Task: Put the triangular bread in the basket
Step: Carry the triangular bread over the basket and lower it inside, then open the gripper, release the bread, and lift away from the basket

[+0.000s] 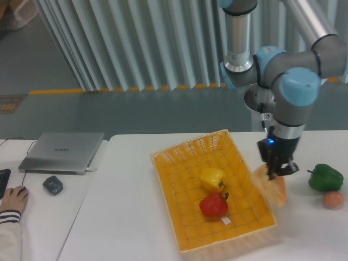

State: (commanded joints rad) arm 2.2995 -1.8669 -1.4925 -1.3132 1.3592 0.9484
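The triangular bread [270, 188], golden-tan with a darker crust, hangs in the air just off the right rim of the basket [179, 152]. My gripper [277, 174] points down and is shut on the bread's upper part. The yellow-orange wicker basket lies in the middle of the white table, holding a yellow bell pepper [211, 178] and a red bell pepper [213, 205]. The bread sits a little above the basket's right wall.
A green bell pepper [325, 177] and a small orange-pink ball [333, 199] lie at the table's right edge. On a second table to the left are a grey laptop [61, 151], a mouse [53, 185] and a person's hand [13, 199].
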